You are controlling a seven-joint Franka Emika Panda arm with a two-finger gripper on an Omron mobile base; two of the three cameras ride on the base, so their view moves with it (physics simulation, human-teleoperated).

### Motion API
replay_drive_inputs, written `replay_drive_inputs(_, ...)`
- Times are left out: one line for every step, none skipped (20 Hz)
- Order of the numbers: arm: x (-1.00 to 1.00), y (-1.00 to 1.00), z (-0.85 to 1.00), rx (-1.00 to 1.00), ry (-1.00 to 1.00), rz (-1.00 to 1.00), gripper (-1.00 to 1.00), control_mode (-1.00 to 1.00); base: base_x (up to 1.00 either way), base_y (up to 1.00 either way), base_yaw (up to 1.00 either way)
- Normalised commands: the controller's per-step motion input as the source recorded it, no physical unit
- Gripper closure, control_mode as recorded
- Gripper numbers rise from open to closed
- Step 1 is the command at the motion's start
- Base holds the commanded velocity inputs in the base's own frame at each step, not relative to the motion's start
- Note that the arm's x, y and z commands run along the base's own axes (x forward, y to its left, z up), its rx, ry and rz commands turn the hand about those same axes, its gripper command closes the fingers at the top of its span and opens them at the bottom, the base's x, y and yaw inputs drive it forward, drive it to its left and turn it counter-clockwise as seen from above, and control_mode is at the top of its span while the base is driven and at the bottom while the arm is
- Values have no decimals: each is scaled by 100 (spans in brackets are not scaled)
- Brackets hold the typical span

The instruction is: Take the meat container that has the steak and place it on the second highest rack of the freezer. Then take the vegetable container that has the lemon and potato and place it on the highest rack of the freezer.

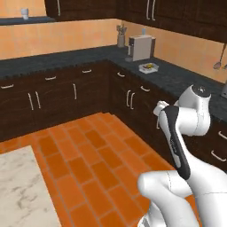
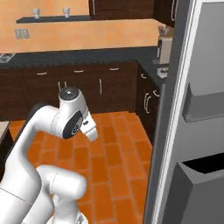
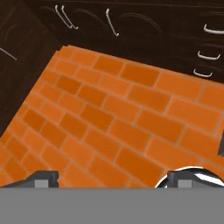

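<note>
1. The gripper (image 3: 112, 178) hangs over the orange tile floor (image 3: 118, 122), jaws spread wide, holding and touching nothing.
2. The grey freezer (image 2: 192, 131) door stands at the right, cut off by the frame.
3. Far off on the dark worktop (image 1: 177, 77), the vegetable container (image 1: 148, 67) sits by a white appliance (image 1: 142, 48); a yellow spot shows, its contents too small to tell.

My arm (image 1: 184, 133) is glossy white in rounded segments — a black strip runs along one link, dark round caps mark the joints — and my finger tips (image 3: 43, 178) are dark grey.
</note>
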Motion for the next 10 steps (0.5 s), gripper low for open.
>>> replay_drive_inputs(0, 0, 0, 0, 0, 0, -100, 100, 100, 0, 21)
replay_drive_inputs(0, 0, 0, 0, 0, 0, -100, 100, 100, 0, 9)
replay_drive_inputs(0, 0, 0, 0, 0, 0, -100, 100, 100, 0, 1)
replay_drive_inputs(0, 0, 0, 0, 0, 0, -100, 100, 100, 0, 0)
replay_drive_inputs(0, 0, 0, 0, 0, 0, -100, 100, 100, 0, 0)
replay_drive_inputs(0, 0, 0, 0, 0, 0, -100, 100, 100, 0, 0)
replay_drive_inputs(0, 0, 0, 0, 0, 0, -100, 100, 100, 0, 0)
replay_drive_inputs(0, 0, 0, 0, 0, 0, -100, 100, 100, 0, -2)
replay_drive_inputs(0, 0, 0, 0, 0, 0, -100, 100, 100, 0, -12)
replay_drive_inputs(0, 0, 0, 0, 0, 0, -100, 100, 100, 0, -20)
